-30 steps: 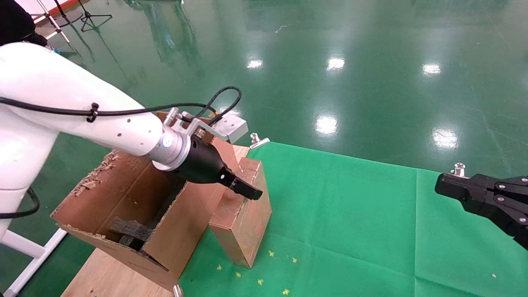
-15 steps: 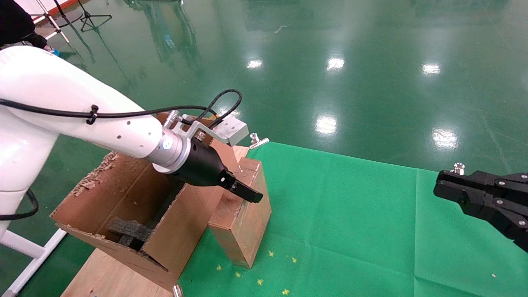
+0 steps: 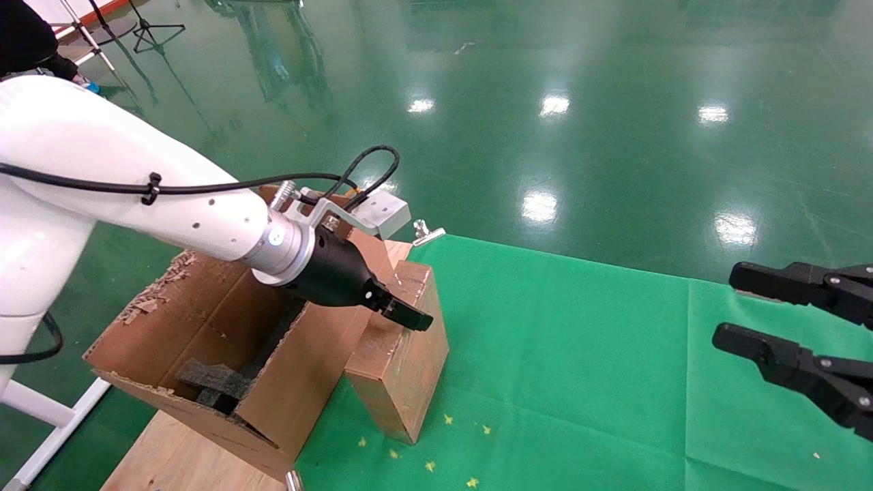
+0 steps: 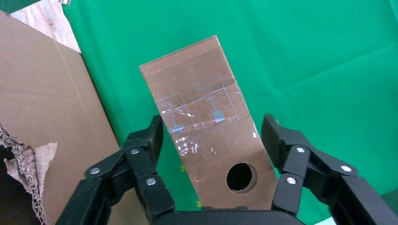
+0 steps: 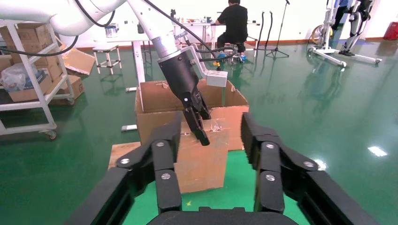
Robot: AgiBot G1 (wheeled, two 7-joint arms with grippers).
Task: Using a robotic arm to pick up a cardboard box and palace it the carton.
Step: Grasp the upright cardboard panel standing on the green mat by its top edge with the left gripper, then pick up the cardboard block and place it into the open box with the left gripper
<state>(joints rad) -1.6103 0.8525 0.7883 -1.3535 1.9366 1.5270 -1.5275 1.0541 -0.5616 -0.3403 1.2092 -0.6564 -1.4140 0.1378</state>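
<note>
The small cardboard box [image 3: 402,354] stands upright on the green cloth, beside the carton [image 3: 204,320], which has ragged flaps and dark foam [image 3: 215,382] inside. My left gripper [image 3: 411,318], on the white robotic arm [image 3: 136,184], is open over the box's top. In the left wrist view the box [image 4: 202,108], with its round hole [image 4: 241,177], lies between the left gripper's [image 4: 213,136] fingers, with a gap on each side. My right gripper [image 3: 740,307] is open and empty above the cloth at the far right. The right wrist view shows the right gripper [image 5: 211,131] facing the box [image 5: 206,157].
The green cloth [image 3: 580,354] covers the table. The carton rests on a wooden board [image 3: 177,450]. A silver clamp [image 3: 426,233] sits at the cloth's far edge. In the right wrist view, a shelf cart with boxes [image 5: 28,70] and a seated person [image 5: 234,23] are far behind.
My right gripper has opened from shut; its fingers now stand apart. The left gripper has stayed over the box's top with hardly any movement.
</note>
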